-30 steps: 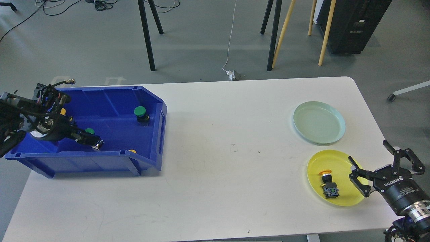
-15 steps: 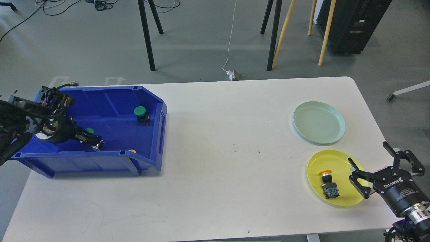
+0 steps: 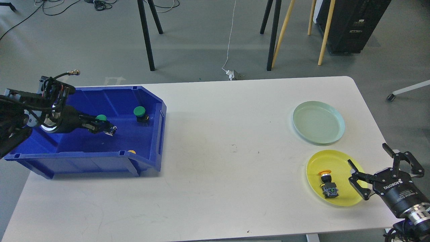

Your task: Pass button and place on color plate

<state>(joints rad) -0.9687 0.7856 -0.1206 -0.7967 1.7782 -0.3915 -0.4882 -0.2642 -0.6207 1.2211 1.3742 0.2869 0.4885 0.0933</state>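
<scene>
A smooth white counter with rounded corners carries a glossy blue plastic bin at the left and two round shallow plates at the right. Inside the bin, the left tool is closed on a green-capped button, held clear of the bin floor; a second ago it sat lower and nearer the front wall. Another green button stands near the bin's right wall. The right tool, fingers spread wide, hovers beside the yellow plate, slightly lower than before. An orange-capped button lies on that plate; the pale green plate is bare.
</scene>
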